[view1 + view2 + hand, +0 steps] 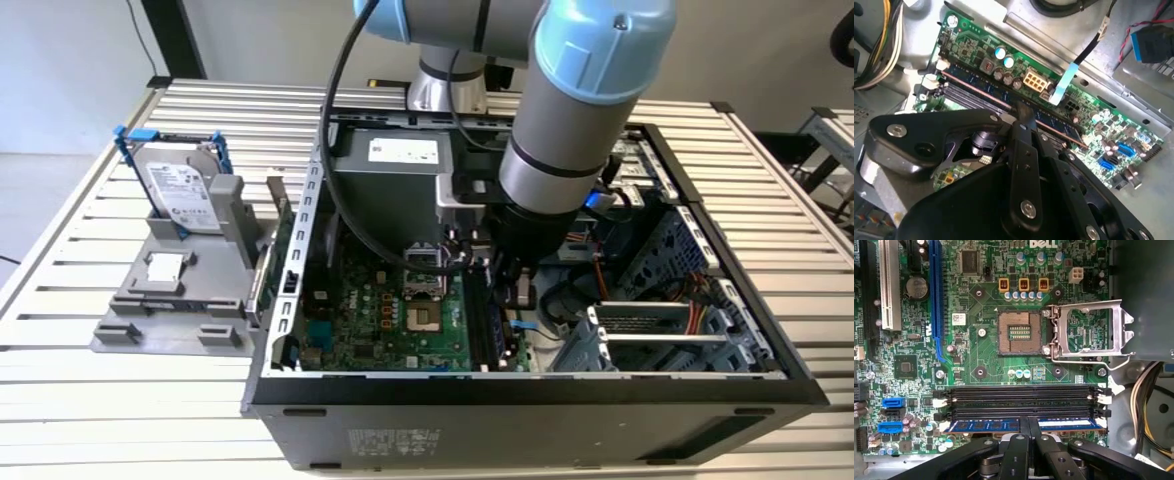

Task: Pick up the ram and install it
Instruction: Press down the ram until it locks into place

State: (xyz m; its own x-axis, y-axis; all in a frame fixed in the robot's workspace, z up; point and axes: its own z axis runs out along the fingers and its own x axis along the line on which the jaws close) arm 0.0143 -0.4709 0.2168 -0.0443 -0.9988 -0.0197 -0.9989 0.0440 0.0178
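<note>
The ram (pixel 989 425) is a long blue stick lying along the outermost of the black memory slots (pixel 1019 400) on the green motherboard (pixel 387 310). In the second wrist view the ram (pixel 979 87) shows a copper-coloured top edge and runs between white end clips. My gripper (pixel 1029 426) is shut on the ram at its middle, one black finger on each side. The gripper (pixel 1021 112) reaches down into the open computer case (pixel 534 385), and the grey and blue arm (pixel 574 120) stands above it.
The CPU socket (pixel 1019 332) is bare with its metal lid (pixel 1089 332) swung open. A power supply (pixel 400 165) and cables (pixel 884 45) crowd the case's far side, a drive cage (pixel 641 335) its near right. Outside, a hard drive (pixel 180 185) stands on a grey fixture (pixel 174 300).
</note>
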